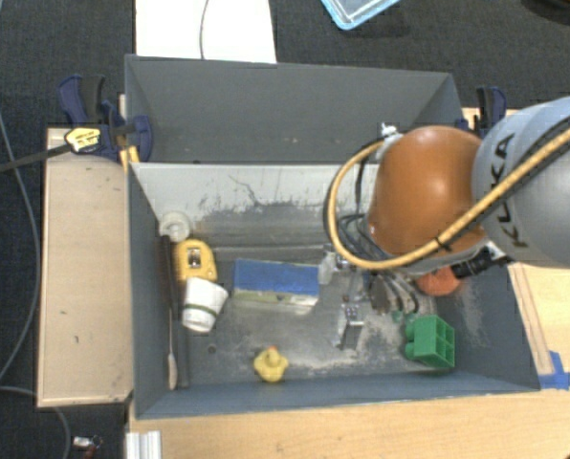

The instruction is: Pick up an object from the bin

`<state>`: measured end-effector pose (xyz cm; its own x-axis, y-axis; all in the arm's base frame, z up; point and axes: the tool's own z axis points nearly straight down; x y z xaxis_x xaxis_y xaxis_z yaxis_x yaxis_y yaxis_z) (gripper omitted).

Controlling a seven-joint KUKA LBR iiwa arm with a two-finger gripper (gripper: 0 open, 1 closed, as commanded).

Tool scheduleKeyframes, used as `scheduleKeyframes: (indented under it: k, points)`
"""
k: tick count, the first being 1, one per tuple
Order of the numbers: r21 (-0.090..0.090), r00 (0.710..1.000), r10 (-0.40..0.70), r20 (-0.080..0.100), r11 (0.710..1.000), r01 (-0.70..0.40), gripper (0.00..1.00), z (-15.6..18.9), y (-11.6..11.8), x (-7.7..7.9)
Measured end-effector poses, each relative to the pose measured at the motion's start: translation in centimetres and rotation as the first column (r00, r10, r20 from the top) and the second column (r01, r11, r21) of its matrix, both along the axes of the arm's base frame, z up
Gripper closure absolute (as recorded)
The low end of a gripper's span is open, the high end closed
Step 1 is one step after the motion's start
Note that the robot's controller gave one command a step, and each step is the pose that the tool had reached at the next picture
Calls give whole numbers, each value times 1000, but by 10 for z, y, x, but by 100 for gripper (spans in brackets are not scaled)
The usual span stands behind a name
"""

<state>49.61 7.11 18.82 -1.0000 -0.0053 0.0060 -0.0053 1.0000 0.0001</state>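
grey bin (285, 113) is surrounding the gripper (350, 333), unclear whether spread or closed, hovering between a blue box (274, 277) and a green block (429, 340); centring over one first looks wise.

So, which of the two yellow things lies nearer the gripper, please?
The small yellow lump low in the view; the bigger yellow one lies further off, up to its left.

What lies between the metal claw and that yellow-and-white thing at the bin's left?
A flat blue block, seen in the camera view, lies between the gripper and the yellow-and-white thing.
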Motion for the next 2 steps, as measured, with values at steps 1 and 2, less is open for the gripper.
scheduleKeyframes:
  k: [1,2]
  points:
    - [1,1000,-3,8,1000,3,0,4,0,2]
    - [2,1000,-17,16,1000,17,0,-47,-40,30]
